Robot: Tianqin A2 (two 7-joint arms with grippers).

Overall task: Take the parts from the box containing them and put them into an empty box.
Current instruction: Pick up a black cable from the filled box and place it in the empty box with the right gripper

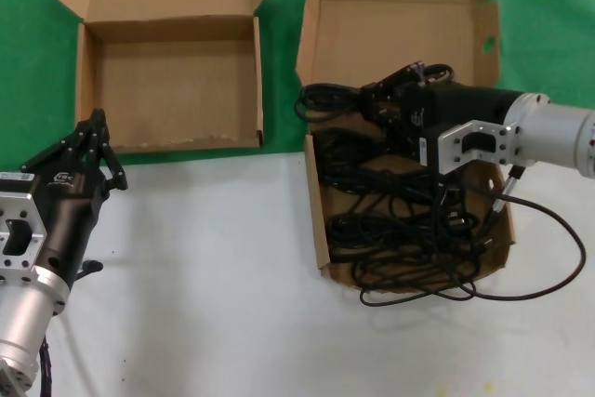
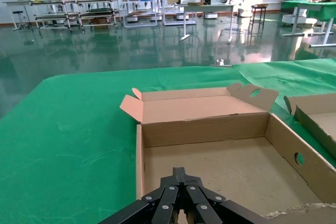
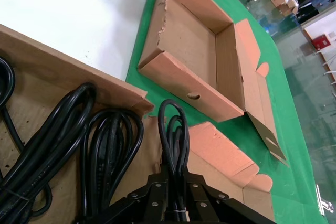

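- Progress looks early: the empty box (image 1: 172,90) at upper left of the head view holds nothing, and the parts (image 1: 390,230) remain piled in the box containing them (image 1: 319,220) at right.
- Right gripper (image 3: 170,182), inside that box, is closing on one looped cord (image 3: 173,129).
- Left gripper (image 1: 93,132) hovers at lower left, fingers together, gripping nothing.

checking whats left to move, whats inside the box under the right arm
Several black cords fill the box; the right pincer is closing on one cord's loop. The arm covers cords beneath it, so no exact count.
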